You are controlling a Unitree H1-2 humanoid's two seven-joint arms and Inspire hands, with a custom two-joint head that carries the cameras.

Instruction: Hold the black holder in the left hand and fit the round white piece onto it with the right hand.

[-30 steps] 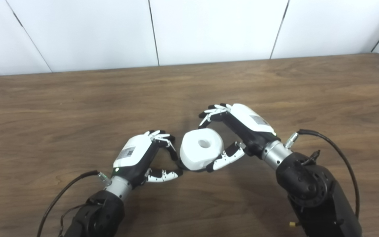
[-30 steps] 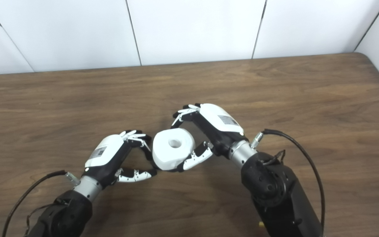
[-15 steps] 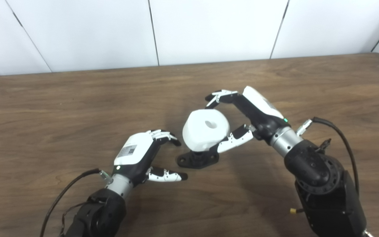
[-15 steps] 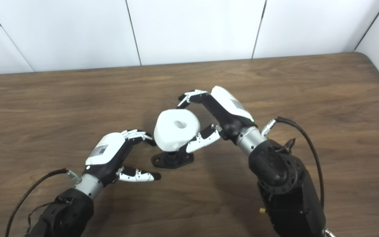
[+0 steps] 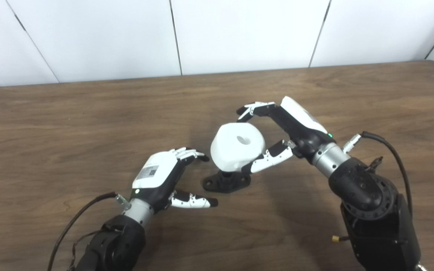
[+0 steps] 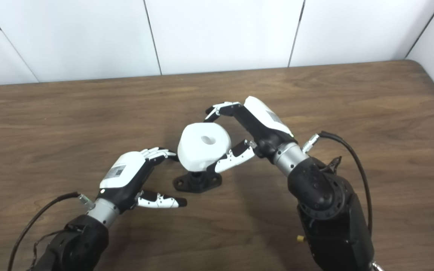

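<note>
Already the round white piece (image 5: 237, 146) is over the black holder (image 5: 226, 182), whose base rests flat on the table (image 5: 89, 113). The right hand (image 5: 277, 128) grips the piece between thumb and fingers, though whether it is fully seated on the holder cannot be told. The left hand (image 5: 168, 177) is just beside the holder, fingers spread, holding nothing; the right hand has yet to release the piece.

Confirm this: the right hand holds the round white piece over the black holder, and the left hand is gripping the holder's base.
Not quite. The left hand is open beside the black holder, not gripping it, as the left eye view shows. The rest stands: the right hand holds the round white piece over the holder.
</note>
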